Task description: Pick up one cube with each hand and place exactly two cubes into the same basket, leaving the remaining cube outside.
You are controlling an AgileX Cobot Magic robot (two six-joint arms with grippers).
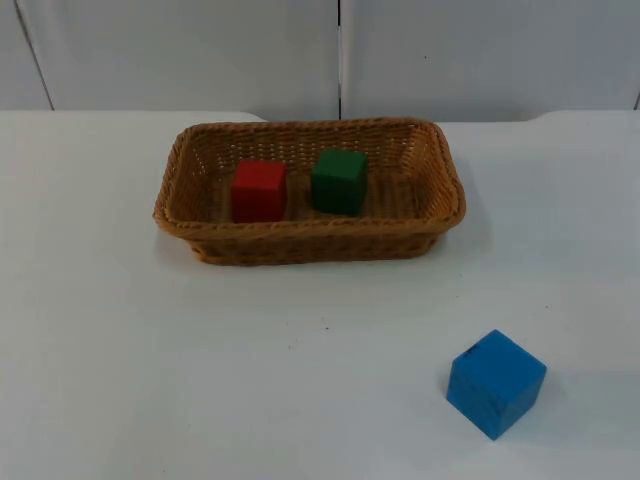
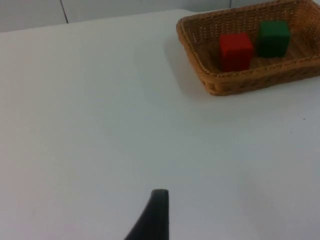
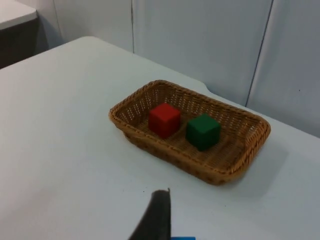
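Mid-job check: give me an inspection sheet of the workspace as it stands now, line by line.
Surface: white table, bare around the job's things.
Basket: wicker basket at the table's far middle, upright.
Red cube: red cube inside the basket, left of the green one.
Green cube: green cube inside the basket, apart from the red.
Blue cube: blue cube on the table, outside the basket, near right.
Clutter: nothing seen.
Grippers: one black fingertip of each; both look back from the basket.
Cables: nothing seen.
Surroundings: grey partition wall behind the table.
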